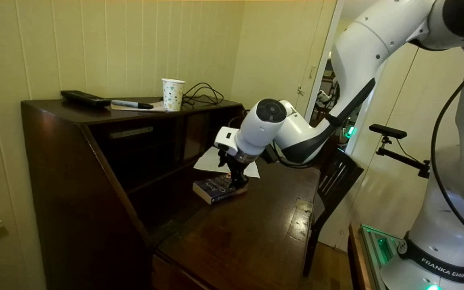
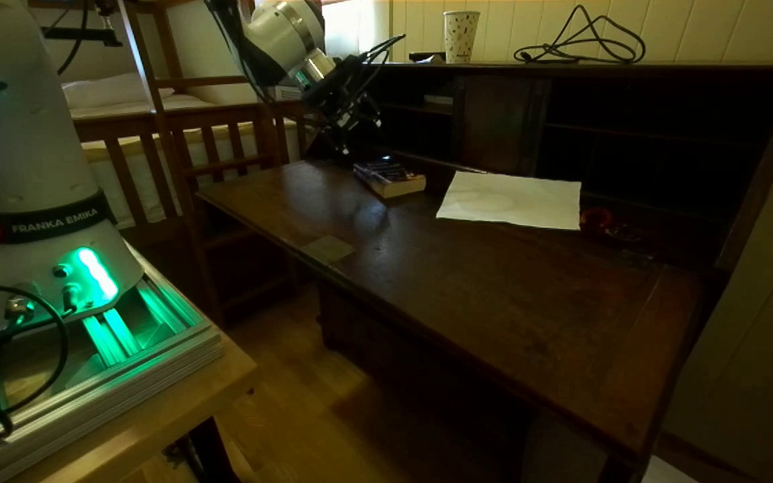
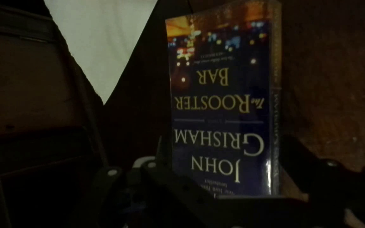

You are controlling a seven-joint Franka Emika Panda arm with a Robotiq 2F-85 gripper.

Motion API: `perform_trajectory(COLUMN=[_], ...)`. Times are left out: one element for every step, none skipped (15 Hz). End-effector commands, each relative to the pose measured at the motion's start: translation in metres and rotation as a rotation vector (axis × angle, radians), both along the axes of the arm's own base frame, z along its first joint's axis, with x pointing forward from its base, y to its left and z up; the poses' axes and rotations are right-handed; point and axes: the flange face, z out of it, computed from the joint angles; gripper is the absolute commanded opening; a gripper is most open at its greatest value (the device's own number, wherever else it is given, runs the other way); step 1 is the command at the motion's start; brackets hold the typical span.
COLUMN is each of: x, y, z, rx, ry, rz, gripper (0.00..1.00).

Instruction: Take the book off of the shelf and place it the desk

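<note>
The book, with a dark blue-purple cover and pale page edges, lies flat on the desk in both exterior views (image 1: 212, 187) (image 2: 390, 179). The desk (image 1: 248, 231) is the wide dark-brown writing surface, also in an exterior view (image 2: 527, 288). The shelf (image 1: 95, 115) is the cabinet's narrow top board. My gripper (image 1: 230, 173) is open and points down over the book; in an exterior view (image 2: 362, 138) its fingertips stand above it with a gap. In the wrist view the book (image 3: 220, 104) shows between the spread fingers (image 3: 225, 145), which hide its near end.
A white paper sheet (image 1: 210, 162) (image 2: 514, 201) lies beside the book. A paper cup (image 1: 173, 96), a black remote (image 1: 85, 98), a marker (image 1: 131, 104) and a cable (image 2: 588, 45) are on the top board. A red object (image 2: 596, 219) lies near the cubbies. A chair (image 1: 338, 177) stands at the desk.
</note>
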Motion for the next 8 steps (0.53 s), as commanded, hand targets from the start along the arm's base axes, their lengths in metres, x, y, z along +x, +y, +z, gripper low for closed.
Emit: perform_trajectory(x=[-0.019, -0.022, -0.021, -0.019, -0.016, -0.012, -0.008, -0.007], y=[0.013, 0.014, 0.018, 0.018, 0.019, 0.017, 0.021, 0.021], z=[0.040, 0.043, 0.051, 0.059, 0.070, 0.087, 0.063, 0.070], rx=[0.118, 0.158, 0.183, 0.215, 0.248, 0.286, 0.249, 0.254], ry=[0.021, 0.028, 0.032, 0.033, 0.027, 0.008, 0.018, 0.010], rz=[-0.034, -0.099, -0.154, -0.204, -0.259, -0.312, -0.246, -0.251], gripper=[1.00, 1.00, 1.00, 1.00, 1.00, 1.00, 1.00, 1.00])
